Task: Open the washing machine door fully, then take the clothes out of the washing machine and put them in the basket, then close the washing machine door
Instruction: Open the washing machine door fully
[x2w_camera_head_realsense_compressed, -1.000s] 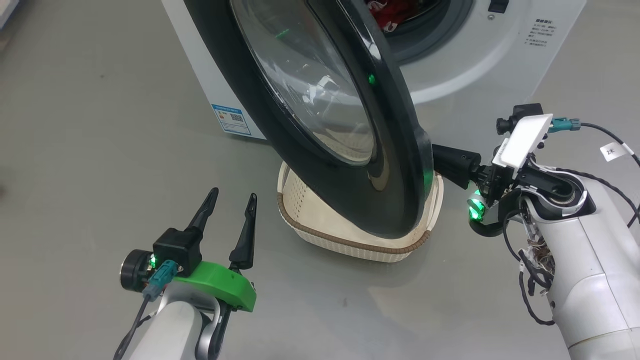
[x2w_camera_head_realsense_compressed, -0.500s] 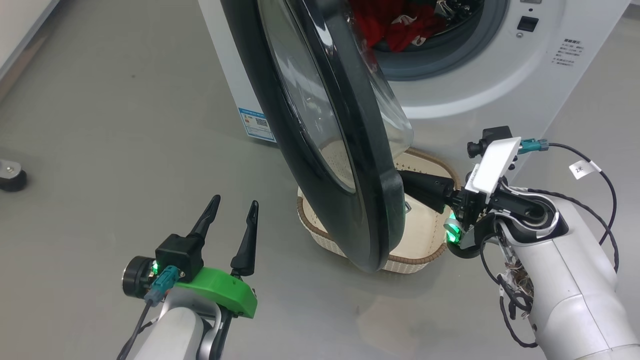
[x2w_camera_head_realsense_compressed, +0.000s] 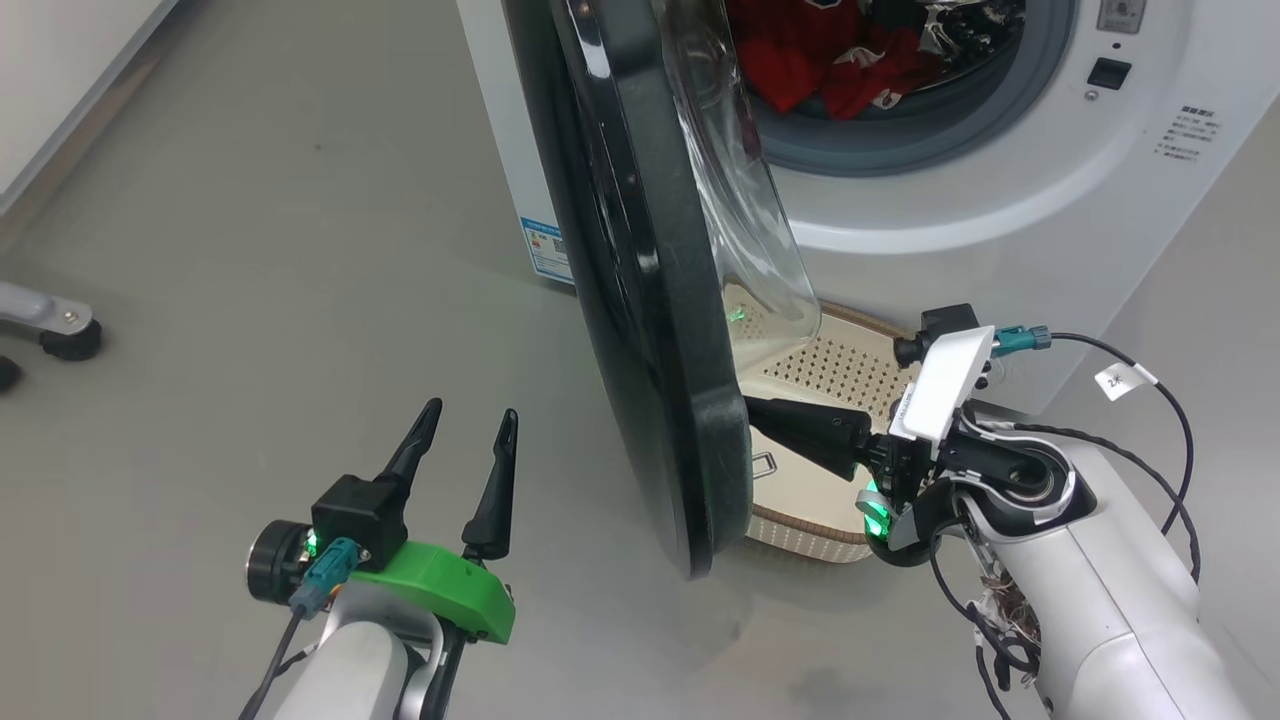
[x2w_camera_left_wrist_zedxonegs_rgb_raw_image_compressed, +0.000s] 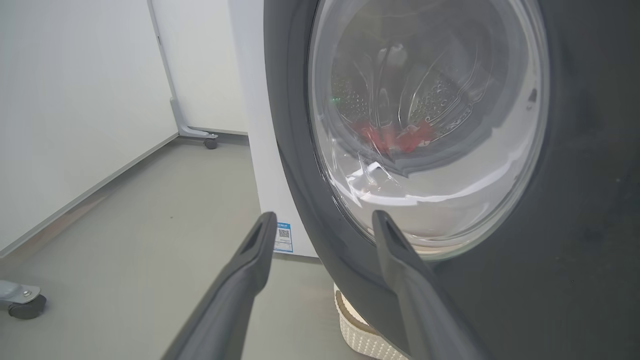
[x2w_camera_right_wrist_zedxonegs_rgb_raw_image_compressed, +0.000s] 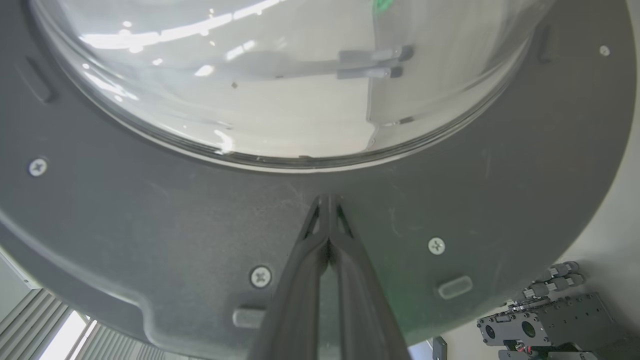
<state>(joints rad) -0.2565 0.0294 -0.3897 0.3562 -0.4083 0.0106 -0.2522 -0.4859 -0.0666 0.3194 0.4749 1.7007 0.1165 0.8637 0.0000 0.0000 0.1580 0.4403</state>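
The washing machine door (x2w_camera_head_realsense_compressed: 640, 300) stands half open, edge-on in the head view, with its glass bowl bulging right. My right gripper (x2w_camera_head_realsense_compressed: 752, 410) is shut, its tips pressed against the door's inner face (x2w_camera_right_wrist_zedxonegs_rgb_raw_image_compressed: 150, 225) below the glass; in the right wrist view the right gripper (x2w_camera_right_wrist_zedxonegs_rgb_raw_image_compressed: 327, 198) touches the black ring. Red clothes (x2w_camera_head_realsense_compressed: 810, 60) lie in the drum of the white washing machine (x2w_camera_head_realsense_compressed: 1000, 190). The cream basket (x2w_camera_head_realsense_compressed: 800, 527) sits on the floor beneath the door and my right gripper. My left gripper (x2w_camera_head_realsense_compressed: 471, 410) hangs open left of the door, holding nothing; the left gripper (x2w_camera_left_wrist_zedxonegs_rgb_raw_image_compressed: 324, 216) faces the door's outer side (x2w_camera_left_wrist_zedxonegs_rgb_raw_image_compressed: 575, 200).
A grey floor spreads to the left. A caster wheel on a metal leg (x2w_camera_head_realsense_compressed: 65, 335) stands at the far left near a white wall (x2w_camera_head_realsense_compressed: 60, 60). A blue label (x2w_camera_left_wrist_zedxonegs_rgb_raw_image_compressed: 284, 237) marks the machine's side.
The door has swung further open, toward the left, with my shut right gripper pressed on its inner face. The head view has shifted too. My left gripper stays open in place.
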